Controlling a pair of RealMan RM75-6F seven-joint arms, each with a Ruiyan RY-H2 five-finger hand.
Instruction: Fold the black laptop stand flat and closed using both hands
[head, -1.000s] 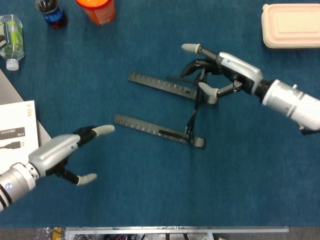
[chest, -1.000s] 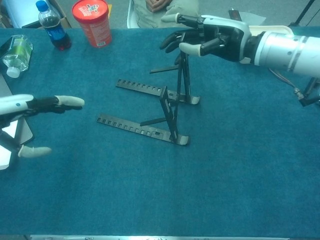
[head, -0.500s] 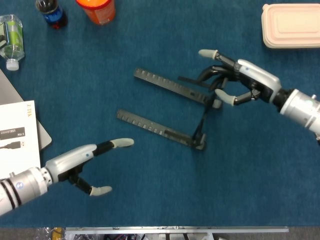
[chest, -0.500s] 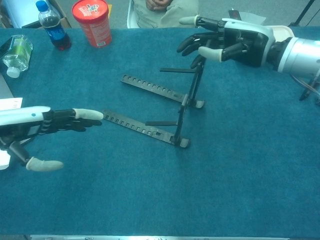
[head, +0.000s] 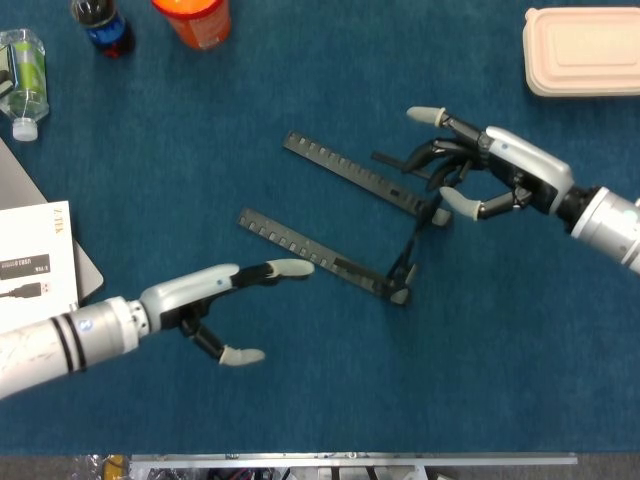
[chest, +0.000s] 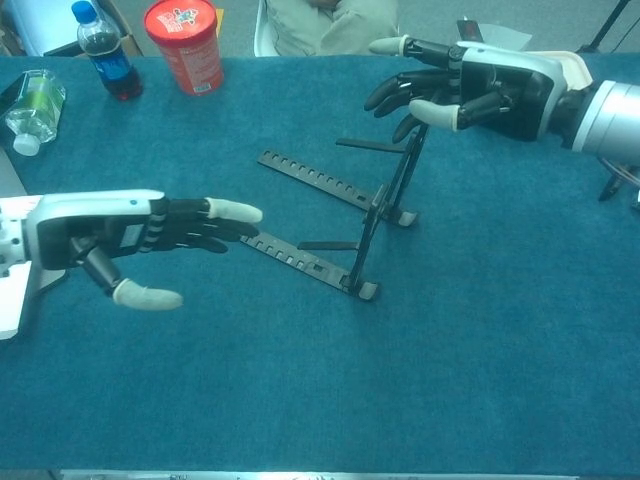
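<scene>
Head view: left hand (head: 195, 300), fingers spread and empty, has advanced to the near rail of the black laptop stand (head: 345, 225); right hand (head: 480, 175) grasps the raised strut, dragged rightward.

Chest view: stand (chest: 340, 215) still propped between both hands; strut tilted under right hand (chest: 470, 85). Folding not begun; left hand (chest: 140, 240) nearly placed to brace.

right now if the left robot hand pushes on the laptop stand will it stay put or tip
The laptop stand looks thin and skeletal, so probably light and apt to slide on the cloth. Its upright struts lean, so a push could tip or fold it. The right robot hand at the top may steady it.
</scene>
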